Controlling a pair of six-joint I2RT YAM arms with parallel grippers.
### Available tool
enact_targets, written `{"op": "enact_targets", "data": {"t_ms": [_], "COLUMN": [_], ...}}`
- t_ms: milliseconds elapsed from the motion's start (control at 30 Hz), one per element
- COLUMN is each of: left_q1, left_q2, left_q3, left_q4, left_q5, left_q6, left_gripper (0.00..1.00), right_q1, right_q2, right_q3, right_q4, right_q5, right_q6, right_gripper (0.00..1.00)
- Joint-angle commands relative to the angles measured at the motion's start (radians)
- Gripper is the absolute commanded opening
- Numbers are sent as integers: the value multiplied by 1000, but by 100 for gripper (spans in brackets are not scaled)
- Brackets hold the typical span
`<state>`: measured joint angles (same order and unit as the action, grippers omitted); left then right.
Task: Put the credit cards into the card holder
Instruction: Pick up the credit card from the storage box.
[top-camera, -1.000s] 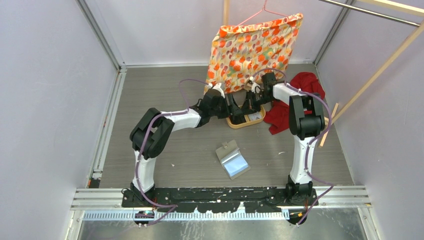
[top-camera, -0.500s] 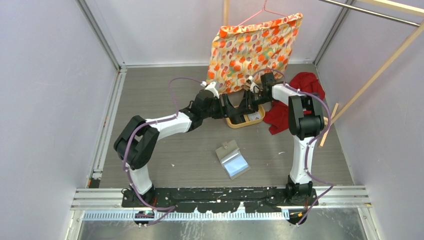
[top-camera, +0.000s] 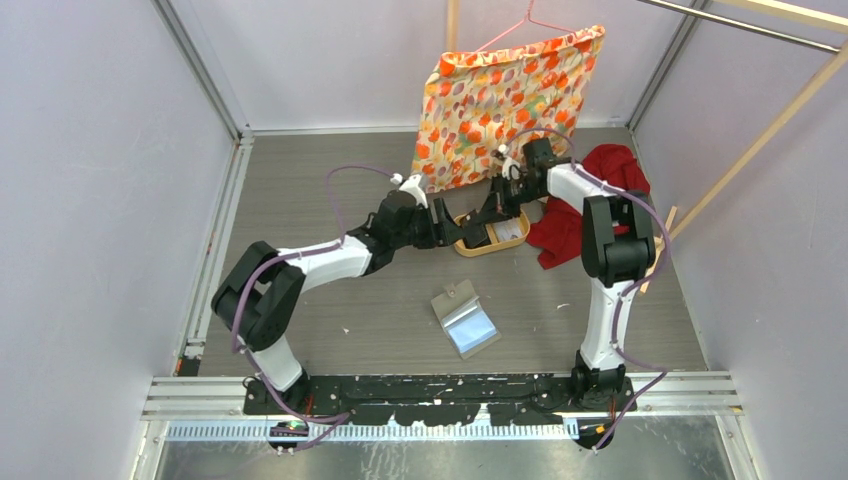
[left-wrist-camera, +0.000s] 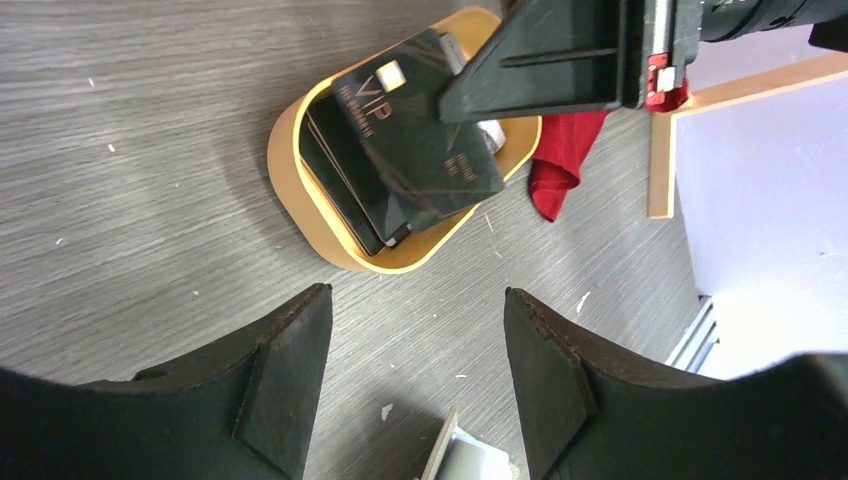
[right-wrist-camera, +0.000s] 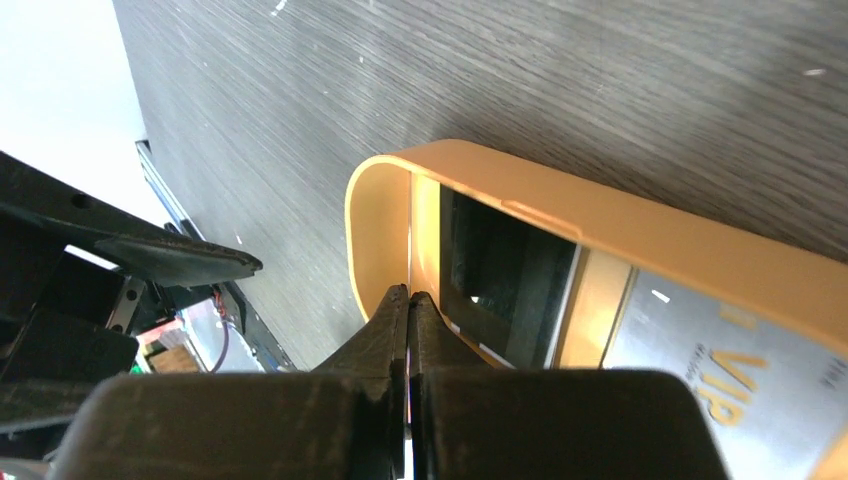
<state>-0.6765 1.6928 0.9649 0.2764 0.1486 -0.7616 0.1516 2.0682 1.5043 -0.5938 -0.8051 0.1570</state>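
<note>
Scene: two arms reach across a grey worktop (top-camera: 330, 190) and meet over a tan oval tray (left-wrist-camera: 290, 190) at the far middle.
Right pincer (right-wrist-camera: 410, 295): pressed together, pinching a black card (left-wrist-camera: 415, 140) marked VIP by its upper corner. From the right wrist a thin card edge shows between the tips.
Black card: tilted, raised above the tray, its lower corner passing over the rim.
Other cards (left-wrist-camera: 345, 180): a black stack lying inside the tray, under the raised card.
Left pincer (left-wrist-camera: 415, 293): spread and holding nothing, above bare worktop just at 9 o'clock of the tray in the top view.
Card holder (top-camera: 465, 318): lying open on the worktop, pale inside facing up, at 6 o'clock of the tray, well apart from both pincers.
Red cloth (top-camera: 590, 200): crumpled at 3 o'clock of the tray.
Floral cloth (top-camera: 510, 95): hanging on a hanger at 12 o'clock, behind the tray.
</note>
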Motion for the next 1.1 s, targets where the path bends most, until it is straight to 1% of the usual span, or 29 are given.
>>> {"op": "enact_targets", "data": {"t_ms": [0, 233, 433, 533, 633, 700, 767, 900, 967, 1067], "left_q1": [26, 28, 41, 67, 100, 118, 123, 123, 123, 123], "left_q2": [-85, -116, -150, -153, -130, -105, -90, -82, -88, -91], "left_q3": [-44, -115, -168, -200, -239, -259, -270, -267, -274, -271], "left_q4": [90, 176, 276, 358, 481, 570, 635, 681, 700, 707], "left_q5": [13, 71, 105, 142, 202, 243, 268, 302, 301, 310], "left_q6": [-24, -57, -108, -178, -299, -385, -451, -525, -553, -594], "left_gripper": [65, 65, 67, 70, 73, 73, 73, 72, 71, 69], "right_q1": [-55, -94, -118, -136, -139, -171, -177, -178, -178, -178], "right_q2": [-100, -121, -160, -180, -227, -253, -267, -276, -281, -312], "right_q3": [9, -32, -81, -117, -176, -209, -218, -232, -247, -302], "right_q4": [9, 70, 173, 257, 371, 439, 447, 446, 451, 448], "right_q5": [-29, -103, -127, -191, -227, -240, -252, -318, -363, -414], "right_q6": [21, 148, 286, 407, 543, 643, 721, 836, 881, 906], "right_gripper": [1, 1, 1, 1, 1, 1, 1, 1, 1, 1]}}
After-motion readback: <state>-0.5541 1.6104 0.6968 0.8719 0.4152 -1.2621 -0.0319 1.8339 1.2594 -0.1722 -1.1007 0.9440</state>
